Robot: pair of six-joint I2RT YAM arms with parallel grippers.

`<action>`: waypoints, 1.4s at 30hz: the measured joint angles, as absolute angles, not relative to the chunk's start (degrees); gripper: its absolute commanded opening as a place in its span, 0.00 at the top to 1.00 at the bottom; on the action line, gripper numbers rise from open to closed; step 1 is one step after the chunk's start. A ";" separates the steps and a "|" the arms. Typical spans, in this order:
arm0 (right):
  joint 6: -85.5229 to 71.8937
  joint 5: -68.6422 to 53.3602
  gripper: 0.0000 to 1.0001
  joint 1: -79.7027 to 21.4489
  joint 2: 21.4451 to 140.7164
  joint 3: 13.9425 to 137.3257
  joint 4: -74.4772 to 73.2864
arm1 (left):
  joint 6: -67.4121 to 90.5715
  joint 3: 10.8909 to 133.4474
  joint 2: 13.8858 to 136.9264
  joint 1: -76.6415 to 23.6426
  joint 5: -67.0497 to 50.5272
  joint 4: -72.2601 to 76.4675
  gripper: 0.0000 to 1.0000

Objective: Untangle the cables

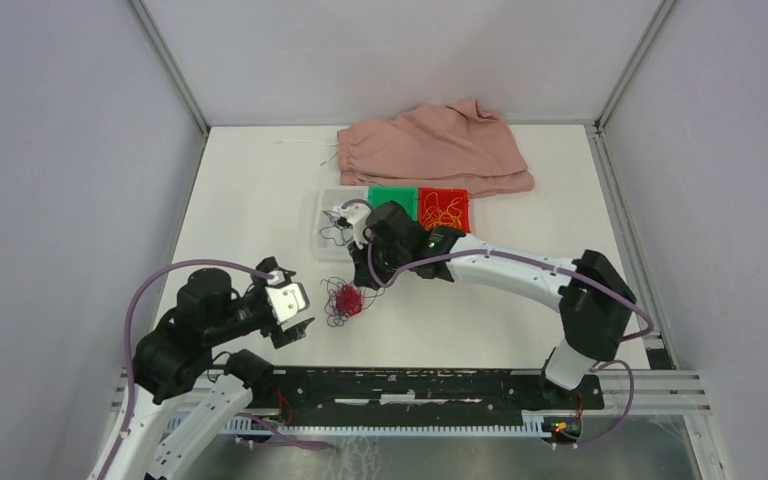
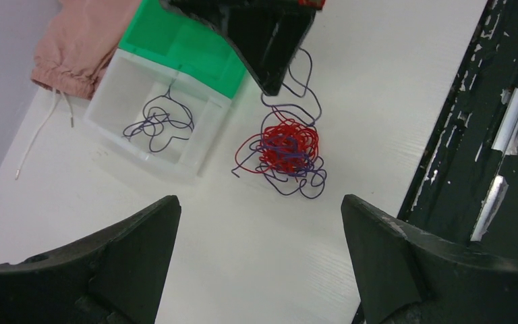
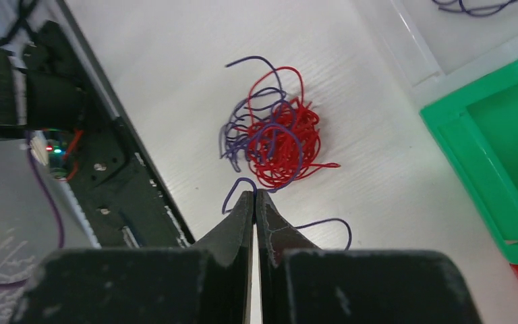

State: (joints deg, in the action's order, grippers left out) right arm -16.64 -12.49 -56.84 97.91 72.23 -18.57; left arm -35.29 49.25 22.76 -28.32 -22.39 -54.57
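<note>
A tangle of red cord (image 1: pixel 344 298) and dark purple cord (image 1: pixel 334 312) lies on the white table in front of the bins. It also shows in the left wrist view (image 2: pixel 284 145) and the right wrist view (image 3: pixel 283 142). My right gripper (image 3: pixel 255 196) is shut and empty over a loop of the purple cord (image 3: pixel 235 189) at the tangle's edge, well above the table; from above it shows at the tangle's far side (image 1: pixel 363 272). My left gripper (image 2: pixel 260 199) is open and empty, hovering left of the tangle (image 1: pixel 295 318). Yellow cord (image 1: pixel 445 212) lies in the red bin.
A clear tray (image 1: pixel 322 243) holds another purple cord (image 2: pixel 158 125). Beside it stand a green bin (image 1: pixel 392 198) and a red bin (image 1: pixel 460 193). A pink cloth (image 1: pixel 435 148) with a white drawstring (image 2: pixel 37 138) lies at the back. The black rail (image 1: pixel 410 385) runs along the near edge.
</note>
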 measured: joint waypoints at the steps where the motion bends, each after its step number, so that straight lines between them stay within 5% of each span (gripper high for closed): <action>1: -16.93 -13.28 0.95 -56.88 96.07 72.23 -18.55 | -35.29 48.60 22.70 -28.32 -22.65 -54.57 0.03; 13: -25.04 -22.55 0.98 -57.17 85.12 73.25 -15.97 | -34.22 45.54 22.28 -28.32 -23.57 -47.03 0.02; 27: -31.92 -28.01 1.00 -61.04 85.30 89.89 -10.59 | -27.11 44.99 25.52 -28.32 -30.94 -36.23 0.06; 31: -32.14 -28.10 1.00 -61.60 85.30 91.07 -9.58 | -26.87 44.97 25.58 -28.32 -32.84 -35.88 0.29; 36: -32.12 -27.79 1.00 -61.78 86.11 91.05 -9.52 | -26.74 45.43 26.74 -28.32 -36.25 -36.05 0.93; 39: -32.03 -26.79 0.95 -61.78 86.35 90.39 -9.45 | -26.72 46.70 28.32 -28.32 -37.28 -36.64 0.97; 42: -31.75 -25.17 0.69 -61.78 85.97 88.38 -8.60 | -26.76 48.14 29.06 -28.32 -37.76 -37.87 0.97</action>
State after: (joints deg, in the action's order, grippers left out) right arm -31.75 -25.17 -61.78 85.97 88.38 -8.60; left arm -26.76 48.14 29.06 -28.32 -37.76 -37.87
